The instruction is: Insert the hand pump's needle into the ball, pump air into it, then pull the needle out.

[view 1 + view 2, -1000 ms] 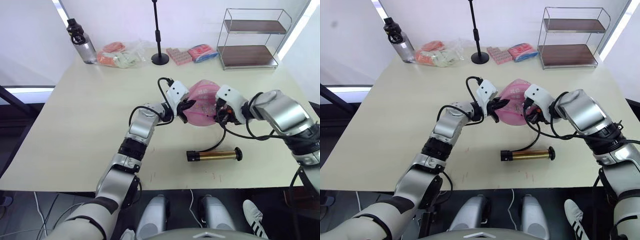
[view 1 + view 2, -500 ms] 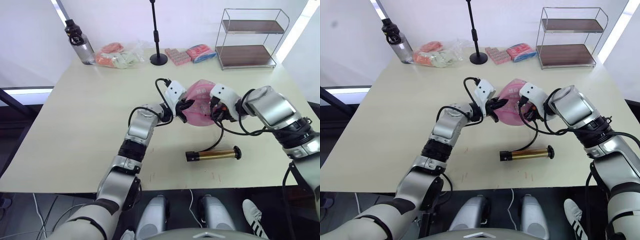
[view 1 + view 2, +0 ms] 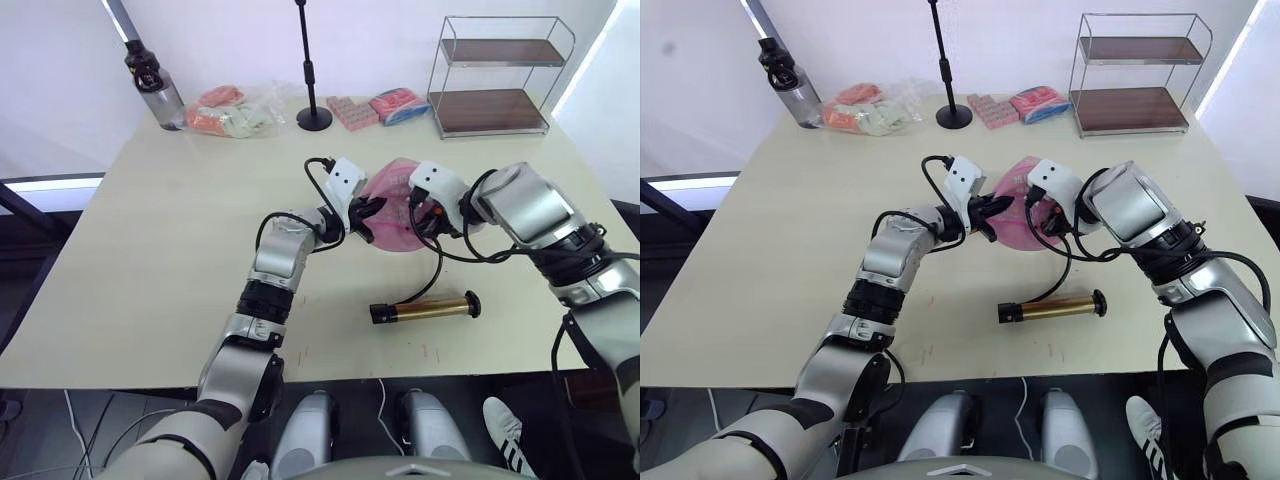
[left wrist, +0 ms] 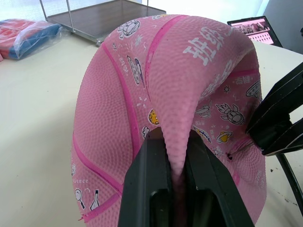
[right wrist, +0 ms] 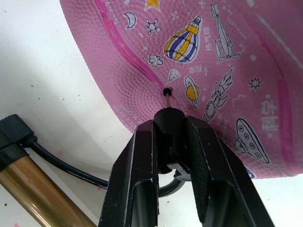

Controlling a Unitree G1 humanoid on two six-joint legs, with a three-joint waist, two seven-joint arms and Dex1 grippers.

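The pink ball [image 3: 396, 196], limp and partly deflated, lies mid-table. My left gripper [image 3: 367, 212] is shut on a raised fold of the ball [image 4: 180, 61] at its left side. At the ball's right side my right gripper [image 3: 426, 208] is shut on the black fitting [image 5: 171, 124] of the needle [image 5: 166, 97]. The thin pin's tip sits at the small valve hole in the ball [image 5: 227, 56]. The bronze-gold hand pump [image 3: 425, 307] lies flat on the table nearer me. Its black hose [image 3: 433, 278] curves up to my right gripper.
At the table's far edge stand a black stand pole [image 3: 308, 60], a water bottle [image 3: 152, 85], plastic bags of snacks [image 3: 235, 112], coloured packets [image 3: 378, 105] and a wire shelf [image 3: 495, 75]. A screen [image 4: 248, 28] sits beyond the ball.
The camera has shifted a little. My right forearm has swung in toward the ball while its gripper stays at the valve. My left gripper keeps its hold on the fold.
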